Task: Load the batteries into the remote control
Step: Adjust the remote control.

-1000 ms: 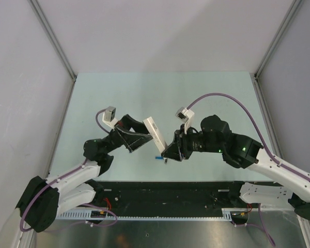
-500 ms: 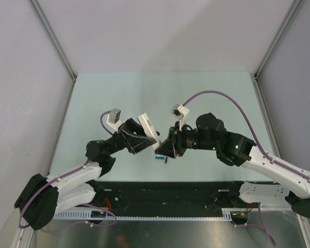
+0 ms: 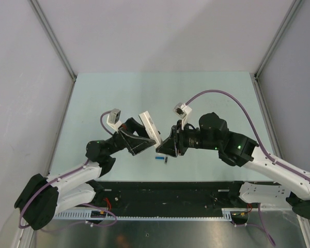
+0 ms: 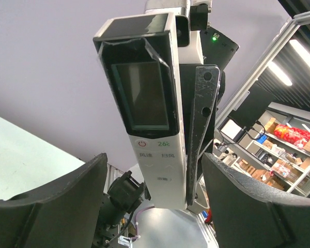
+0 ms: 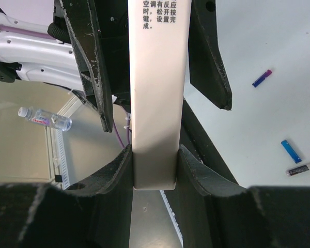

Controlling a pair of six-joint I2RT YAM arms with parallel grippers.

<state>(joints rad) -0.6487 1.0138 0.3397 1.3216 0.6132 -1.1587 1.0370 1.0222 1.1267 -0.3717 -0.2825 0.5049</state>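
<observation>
The remote control (image 3: pixel 149 126) (image 4: pixel 150 103) (image 5: pixel 157 93) is a slim white bar with a dark screen at its top, held up in the air between both arms. My right gripper (image 3: pixel 163 145) (image 5: pixel 154 170) is shut on its lower end, pads pressed on both narrow sides. My left gripper (image 3: pixel 146 136) (image 4: pixel 155 206) stands open around the remote control, with a gap to it on each side. Three batteries lie on the table: a blue one with a reddish end (image 5: pixel 262 78), a blue one (image 5: pixel 290 151) (image 3: pixel 158 158) and a dark one (image 5: pixel 300 168) (image 3: pixel 166 160).
The pale green table (image 3: pixel 119 93) ends at a black strip (image 3: pixel 170 188) along its near edge. White walls with metal posts (image 3: pixel 57 46) close in the sides and back. A plastic bottle (image 5: pixel 44 119) lies on the floor beyond the table.
My right gripper and the remote control have shifted a little to the left and away from the near edge. The left jaws narrowed a little but are still open around the remote control.
</observation>
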